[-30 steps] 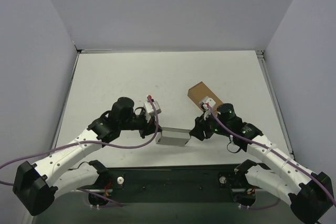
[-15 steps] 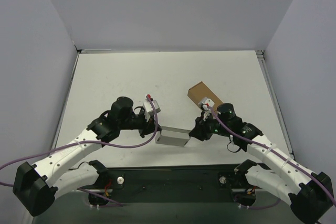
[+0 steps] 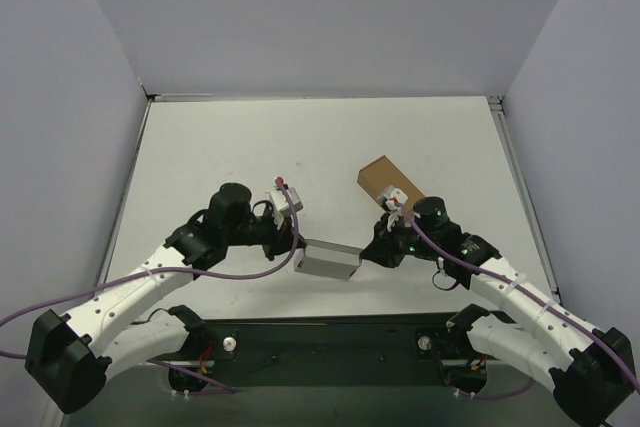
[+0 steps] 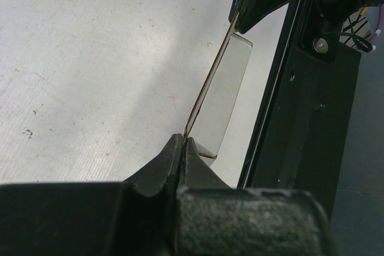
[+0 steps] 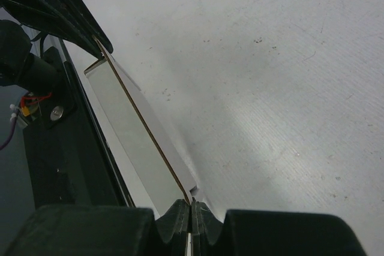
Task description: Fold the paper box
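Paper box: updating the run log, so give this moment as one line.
paper box: pinched at both ends | left tool: shut | right tool: shut

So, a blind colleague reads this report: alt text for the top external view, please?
The left gripper and right gripper each pinch one end of the paper box near the front edge of the table. A brown box lies farther back.
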Action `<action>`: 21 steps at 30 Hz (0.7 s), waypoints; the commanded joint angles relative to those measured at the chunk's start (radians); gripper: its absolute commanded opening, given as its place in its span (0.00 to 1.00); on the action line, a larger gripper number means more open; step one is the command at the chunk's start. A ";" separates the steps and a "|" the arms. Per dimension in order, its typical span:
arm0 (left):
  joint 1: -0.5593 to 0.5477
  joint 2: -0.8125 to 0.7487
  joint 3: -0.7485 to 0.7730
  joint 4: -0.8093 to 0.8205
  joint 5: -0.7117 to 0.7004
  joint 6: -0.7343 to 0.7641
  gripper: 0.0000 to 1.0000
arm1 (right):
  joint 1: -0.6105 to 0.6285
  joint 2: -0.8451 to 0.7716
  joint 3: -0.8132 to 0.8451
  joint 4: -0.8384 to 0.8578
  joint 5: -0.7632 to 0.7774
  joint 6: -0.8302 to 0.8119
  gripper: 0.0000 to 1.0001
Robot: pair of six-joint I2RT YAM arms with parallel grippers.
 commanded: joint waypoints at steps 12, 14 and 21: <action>0.027 0.015 0.000 0.083 0.105 -0.028 0.00 | 0.086 -0.109 -0.002 -0.026 0.246 0.004 0.26; 0.029 0.015 -0.001 0.086 0.111 -0.028 0.00 | 0.075 -0.125 0.002 -0.032 0.253 0.012 0.46; 0.040 0.005 -0.003 0.092 0.120 -0.028 0.00 | 0.069 -0.159 -0.026 -0.027 0.243 0.017 0.62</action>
